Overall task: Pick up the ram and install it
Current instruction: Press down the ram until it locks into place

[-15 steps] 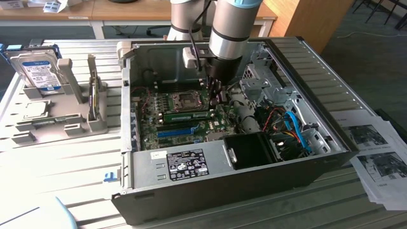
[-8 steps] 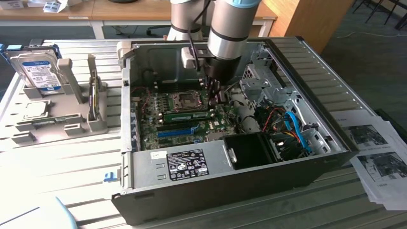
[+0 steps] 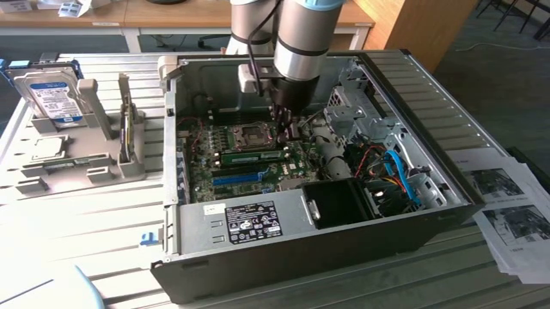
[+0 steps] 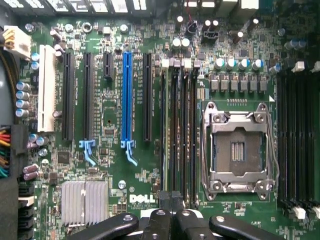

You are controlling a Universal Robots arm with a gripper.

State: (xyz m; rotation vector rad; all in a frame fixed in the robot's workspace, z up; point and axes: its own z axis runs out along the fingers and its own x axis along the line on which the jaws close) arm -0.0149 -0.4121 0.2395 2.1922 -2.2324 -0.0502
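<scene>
Ram (image 3: pixel 254 155) sits slotted between blue slot (image 3: pixel 238 178) and processor socket (image 3: pixel 254 134).

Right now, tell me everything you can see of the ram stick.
The ram is a long, narrow green board with a pale label on its side. It stands on edge in a dark motherboard slot, between the empty processor socket and the blue slot. The shut gripper hangs by one end; contact cannot be told.
</scene>
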